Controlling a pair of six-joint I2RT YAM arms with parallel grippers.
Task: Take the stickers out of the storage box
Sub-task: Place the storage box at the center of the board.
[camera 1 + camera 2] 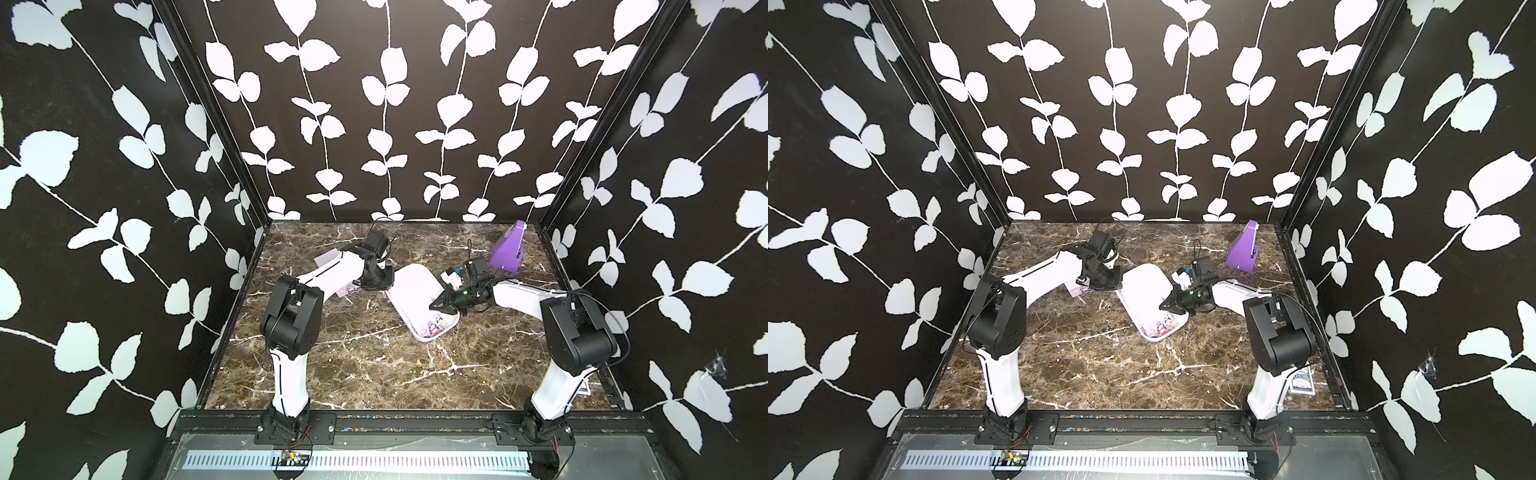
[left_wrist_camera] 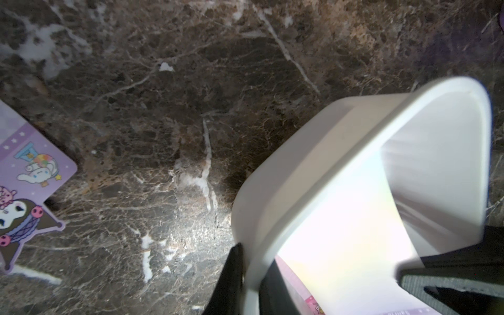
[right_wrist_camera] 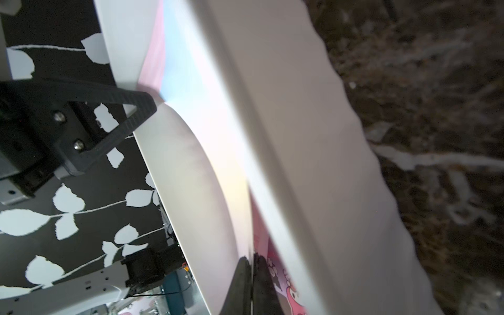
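Your left hand (image 1: pixel 383 286) pinched the rim of the box (image 1: pixel 415 286) in the middle of the counter (image 1: pixel 353 353). Your right hand (image 3: pixel 252 272) gripped a sticker sheet (image 3: pixel 191 169) inside it. Next, probably, you needed to lift that sheet clear and lay it beside the loose sticker (image 1: pixel 347 291).

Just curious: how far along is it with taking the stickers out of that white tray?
Done: one sticker sheet lies out on the table. In hand: the left gripper pinches the storage box rim while the right gripper is shut on a pale sheet inside. Left: more stickers in the box.
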